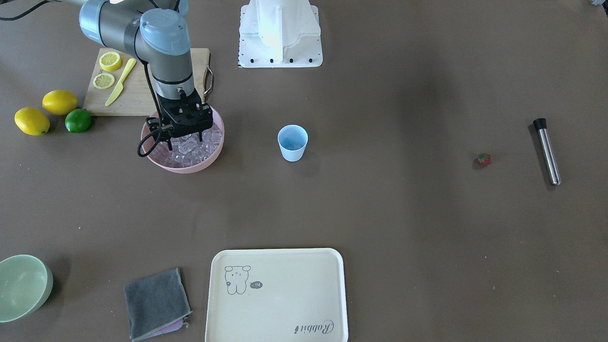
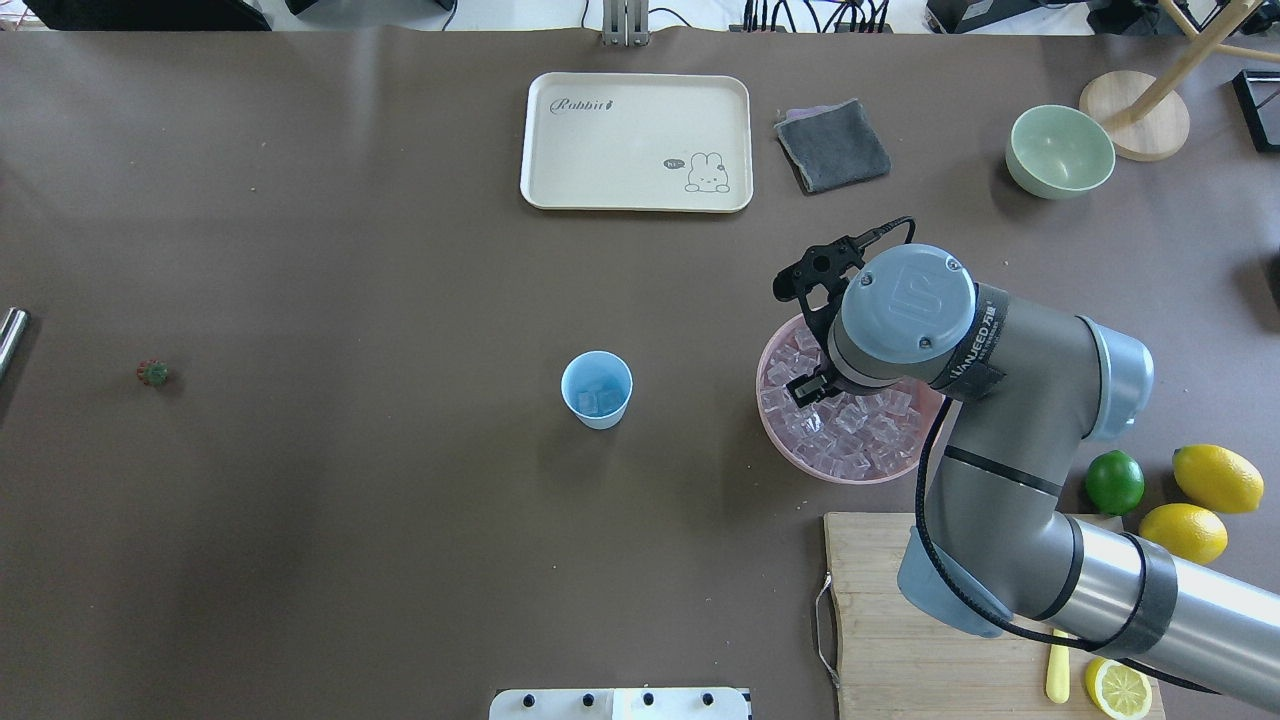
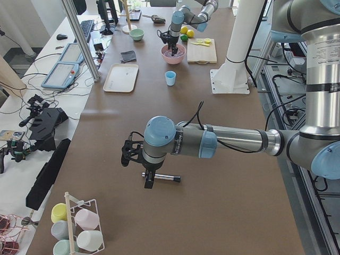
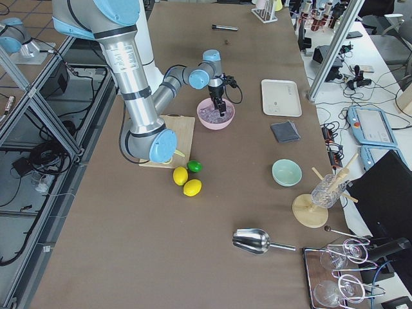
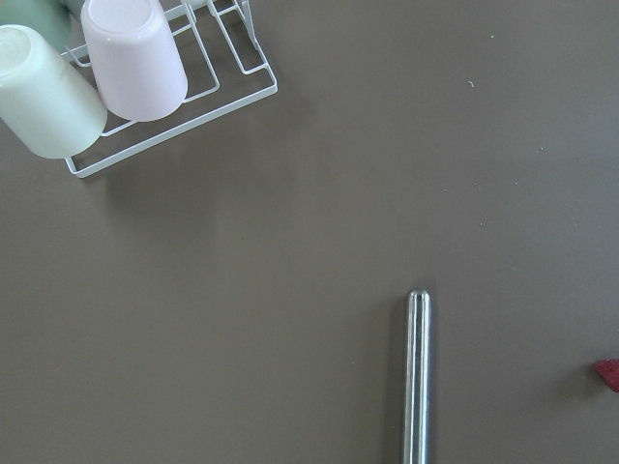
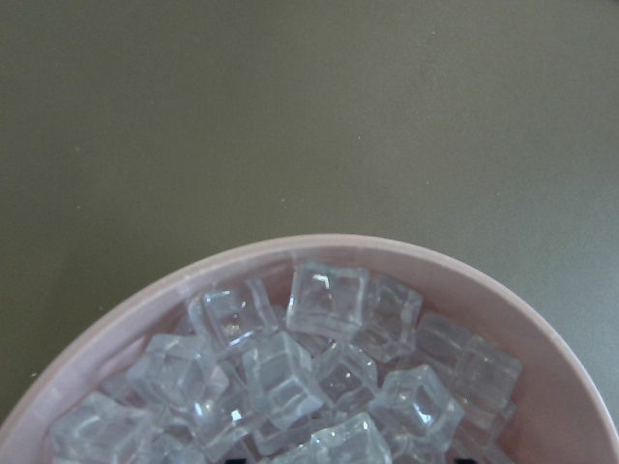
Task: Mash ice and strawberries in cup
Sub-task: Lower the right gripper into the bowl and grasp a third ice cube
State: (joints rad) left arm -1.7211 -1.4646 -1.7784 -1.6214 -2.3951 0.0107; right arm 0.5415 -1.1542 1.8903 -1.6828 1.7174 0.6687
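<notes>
The light-blue cup point(image 1: 292, 142) stands mid-table with a few ice cubes point(image 2: 597, 401) in it. More ice point(image 6: 319, 387) fills a pink bowl point(image 1: 190, 167). My right gripper point(image 1: 185, 139) points down into that bowl, open, its fingertips point(image 1: 169, 141) among the cubes. The strawberry point(image 1: 483, 159) lies alone on the table far toward my left side. A steel muddler point(image 1: 546, 151) with a black end lies beyond it. My left gripper point(image 3: 149, 180) hovers over the muddler point(image 5: 417, 377). It shows only in the exterior left view, so I cannot tell whether it is open.
A cutting board point(image 1: 137, 95) with lemon slices and a yellow knife lies behind the pink bowl, beside two lemons and a lime point(image 1: 78, 120). On the far side are a cream tray point(image 1: 278, 294), a grey cloth point(image 1: 156, 303) and a pale green bowl point(image 1: 23, 285). A wire cup rack point(image 5: 145, 77) stands near the muddler.
</notes>
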